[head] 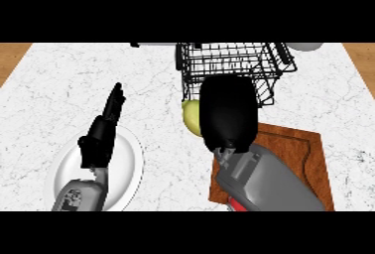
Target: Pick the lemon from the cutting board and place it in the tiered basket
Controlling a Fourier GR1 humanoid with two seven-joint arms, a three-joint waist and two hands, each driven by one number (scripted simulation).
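Note:
The yellow-green lemon (192, 117) peeks out at the left side of my right hand (228, 111), whose fingers hide most of it. The hand is raised between the wooden cutting board (300, 149) and the black wire tiered basket (234, 64), just in front of the basket's near edge. My left hand (102, 134) stays open with fingers straight, pointing away, above the white plate (128, 163) at the lower left.
A white object (307, 46) lies behind the basket at the top right, and another pale object (157, 44) at the top middle. Wooden floor shows past the marble counter's left and right edges.

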